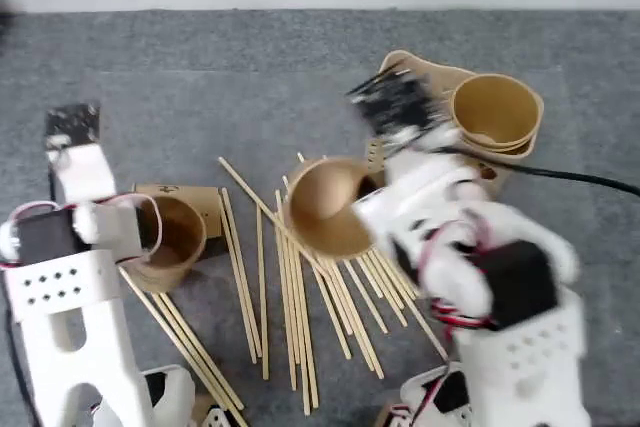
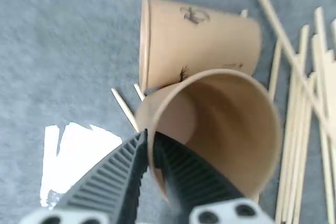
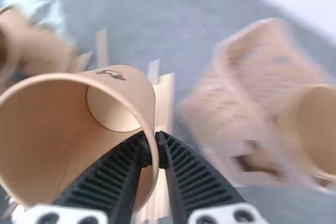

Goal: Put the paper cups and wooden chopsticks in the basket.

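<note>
Big grey table (image 1: 250, 77) with two white arms at the near edge, one on each side. The tan basket (image 1: 440, 75) sits toward the far right of the table and already has paper cups (image 1: 493, 109) nested in it, mouths up. Right pincer (image 3: 149, 142) is clenched on the rim of a paper cup (image 1: 322, 205), one finger inside the wall and one outside. That cup is tipped so its mouth faces up and away from the arm, and it's over the middle of the chopstick pile, between the two arms and near the basket. It's not touching the sticks but hanging well above them. Left pincer (image 2: 149, 139) is doing the same thing, clamped on the rim of a second cup (image 1: 178, 235) over on the left side, mouth up and leaning a bit. Right behind that one a third cup (image 2: 202, 38) lies on its side on the table, and the two look like they touch. The wooden chopsticks (image 1: 295, 297) are scattered loose across the middle of the table, mostly running near to far, with a few poking out under the left cup.
</note>
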Controlling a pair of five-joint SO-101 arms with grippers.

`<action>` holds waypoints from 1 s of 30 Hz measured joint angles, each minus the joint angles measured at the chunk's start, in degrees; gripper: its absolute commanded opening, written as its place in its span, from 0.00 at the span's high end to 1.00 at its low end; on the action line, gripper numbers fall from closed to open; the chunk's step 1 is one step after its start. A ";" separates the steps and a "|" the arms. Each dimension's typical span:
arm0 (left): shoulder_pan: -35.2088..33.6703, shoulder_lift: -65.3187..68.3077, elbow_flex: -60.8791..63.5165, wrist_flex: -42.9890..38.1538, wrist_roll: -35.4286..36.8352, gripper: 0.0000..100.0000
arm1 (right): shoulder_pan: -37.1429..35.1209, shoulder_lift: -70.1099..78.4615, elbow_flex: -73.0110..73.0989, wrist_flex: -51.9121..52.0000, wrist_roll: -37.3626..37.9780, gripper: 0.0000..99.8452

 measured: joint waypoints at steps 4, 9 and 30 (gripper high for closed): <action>-0.09 0.00 -8.97 2.64 2.55 0.99 | 10.55 1.76 -8.18 0.00 5.01 0.99; 0.70 0.00 -14.59 2.81 6.42 0.99 | 20.48 9.32 -13.98 -2.20 7.65 0.99; 9.41 0.00 -18.81 2.81 13.63 0.99 | 33.32 27.34 -30.24 -3.34 7.82 0.99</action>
